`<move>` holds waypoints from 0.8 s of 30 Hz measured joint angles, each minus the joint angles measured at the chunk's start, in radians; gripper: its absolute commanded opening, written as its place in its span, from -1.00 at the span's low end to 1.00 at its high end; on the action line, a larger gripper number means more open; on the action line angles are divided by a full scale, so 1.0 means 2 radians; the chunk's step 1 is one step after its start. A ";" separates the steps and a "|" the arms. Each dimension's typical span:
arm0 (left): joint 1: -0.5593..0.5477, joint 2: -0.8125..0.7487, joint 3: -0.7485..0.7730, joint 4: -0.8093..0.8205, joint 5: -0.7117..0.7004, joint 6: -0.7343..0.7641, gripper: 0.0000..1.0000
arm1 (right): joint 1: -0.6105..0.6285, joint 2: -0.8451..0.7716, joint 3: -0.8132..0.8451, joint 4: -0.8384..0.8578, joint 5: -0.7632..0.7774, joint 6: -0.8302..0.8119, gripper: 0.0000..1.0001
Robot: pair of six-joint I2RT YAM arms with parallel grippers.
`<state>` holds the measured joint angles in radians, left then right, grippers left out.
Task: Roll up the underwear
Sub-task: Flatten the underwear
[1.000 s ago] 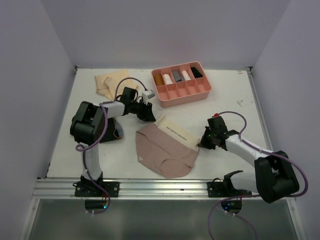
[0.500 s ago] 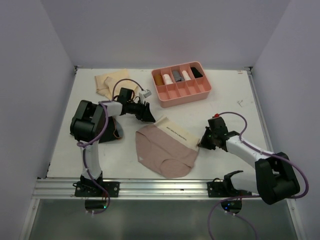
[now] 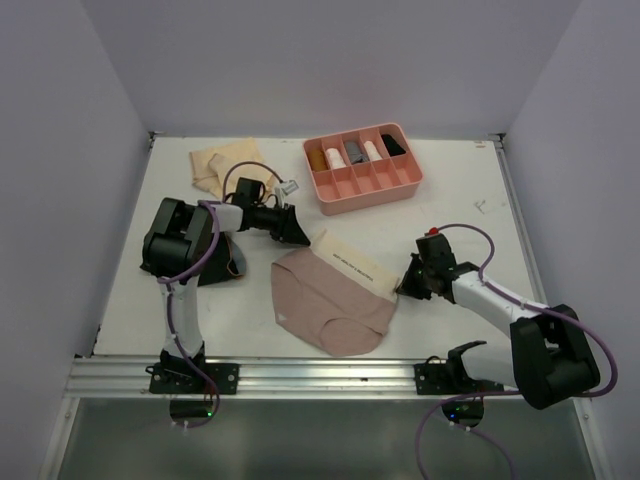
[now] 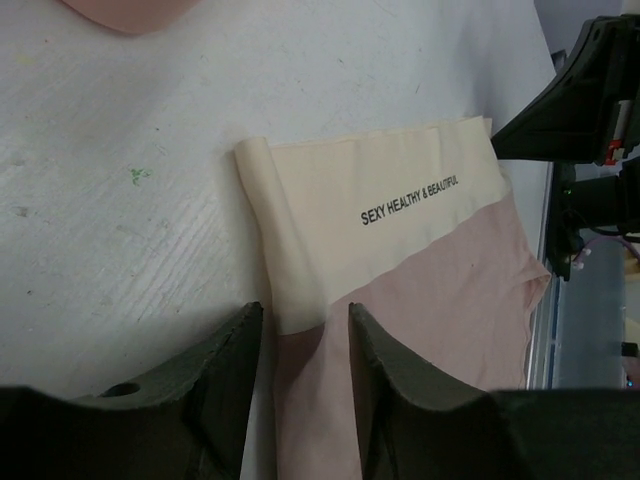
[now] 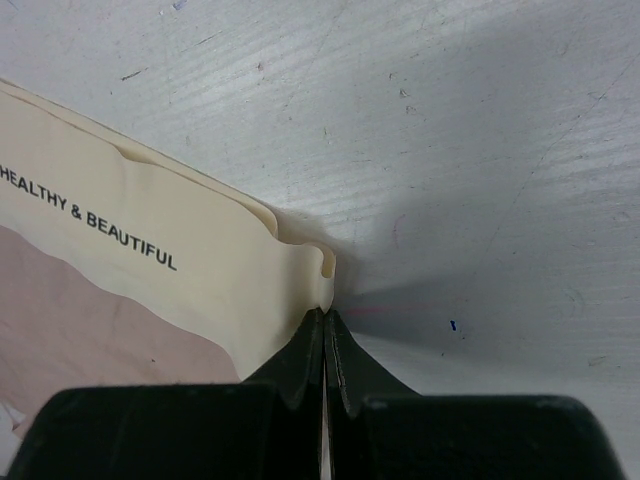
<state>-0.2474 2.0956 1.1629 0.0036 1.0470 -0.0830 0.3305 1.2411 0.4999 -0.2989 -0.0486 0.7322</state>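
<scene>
pink underwear (image 3: 328,300) spread flat near the middle of the table's (image 3: 470,200) near edge, cream waistband (image 3: 352,264) on its far side, right gripper (image 3: 402,288) closed tight on the waistband's right corner, left gripper (image 3: 302,240) half-wide, jaws on either side of the left end, tan underwear (image 3: 222,165) near the far left corner, pink tray (image 3: 370,196) by the far edge

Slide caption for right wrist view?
Right gripper pinches the cream waistband corner of the pink underwear on the white table.

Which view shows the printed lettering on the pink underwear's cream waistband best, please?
The left wrist view: the lettering on the pink underwear reads whole. The right wrist view cuts off its start; the top view shows only a tiny dark line.
</scene>
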 measured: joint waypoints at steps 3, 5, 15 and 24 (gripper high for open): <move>0.000 0.002 0.000 -0.001 -0.005 -0.002 -0.43 | 0.000 0.000 0.000 0.000 0.000 0.000 -1.00; 0.000 0.003 0.000 -0.003 -0.011 -0.005 -0.58 | 0.000 0.000 -0.001 0.000 0.000 0.000 -1.00; 0.000 0.005 0.014 -0.019 -0.053 -0.001 -1.00 | 0.000 -0.035 -0.015 -0.033 -0.006 0.009 -1.00; -0.031 -0.016 0.026 -0.035 -0.136 0.048 -0.62 | 0.000 -0.035 0.000 -0.089 0.007 0.010 -1.00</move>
<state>-0.3088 2.0640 1.2140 -0.0654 0.7757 0.0124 0.3309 1.1713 0.5003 -0.4767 -0.0353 0.7517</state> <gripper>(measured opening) 0.086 0.010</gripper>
